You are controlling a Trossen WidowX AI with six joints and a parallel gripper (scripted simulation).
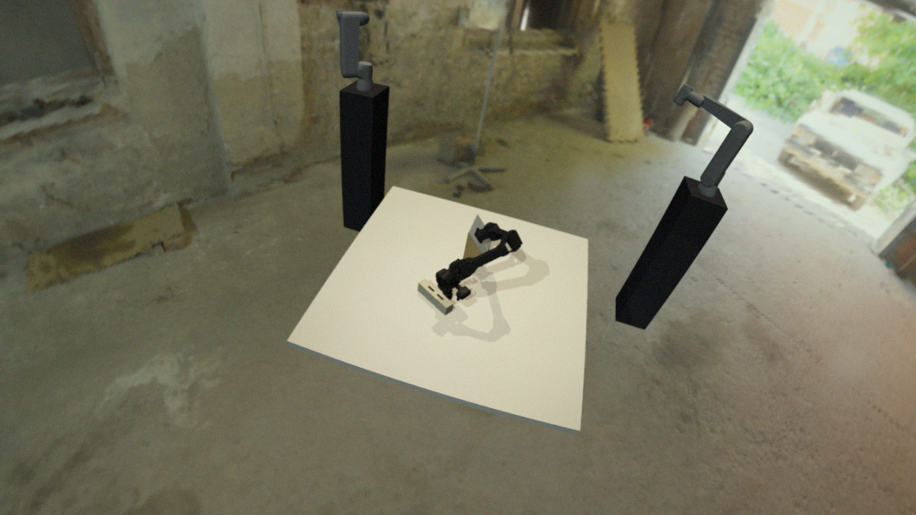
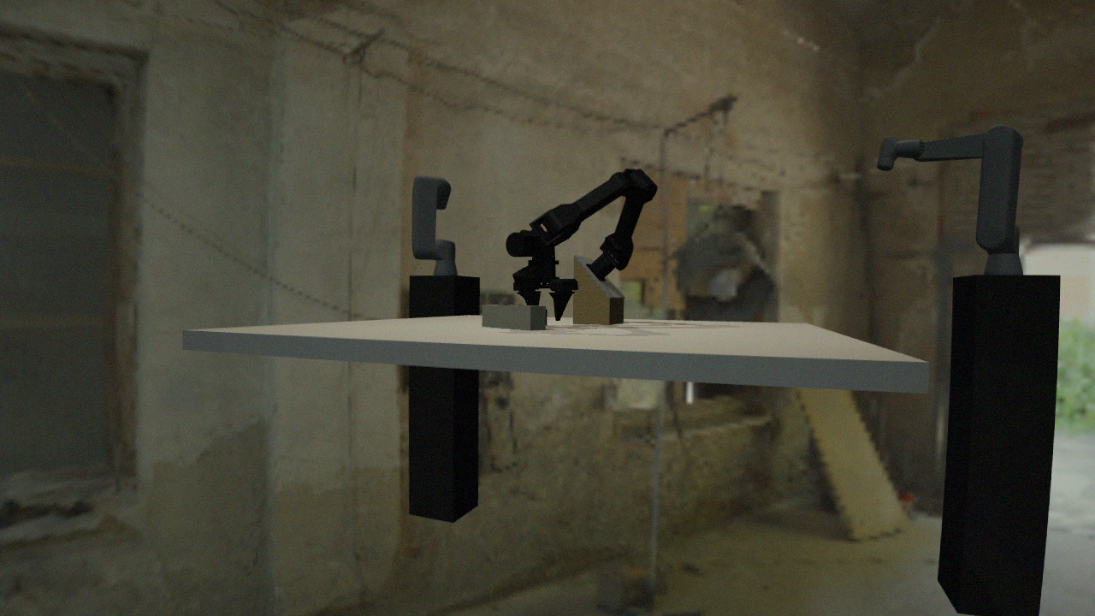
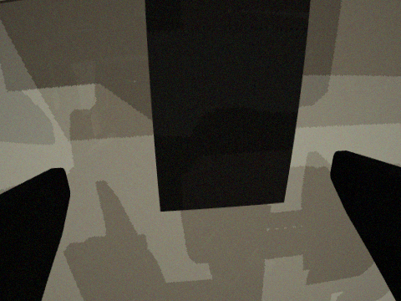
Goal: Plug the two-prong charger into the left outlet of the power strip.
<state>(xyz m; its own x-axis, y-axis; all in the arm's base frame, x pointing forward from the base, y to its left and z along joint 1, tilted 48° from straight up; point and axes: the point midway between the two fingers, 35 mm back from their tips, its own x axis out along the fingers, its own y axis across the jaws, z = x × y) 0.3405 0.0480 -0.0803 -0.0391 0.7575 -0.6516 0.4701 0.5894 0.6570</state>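
Observation:
The charger is a dark rectangular block lying flat on the table. In the wrist view it sits straight ahead between my two fingers, and its prongs do not show. My gripper is open wide and empty, low over the table, with a finger on each side of the charger and not touching it.
A tan wooden wedge stands behind the arm at its base. The white table carries everything. Two black camera pillars stand off the table's left and right sides.

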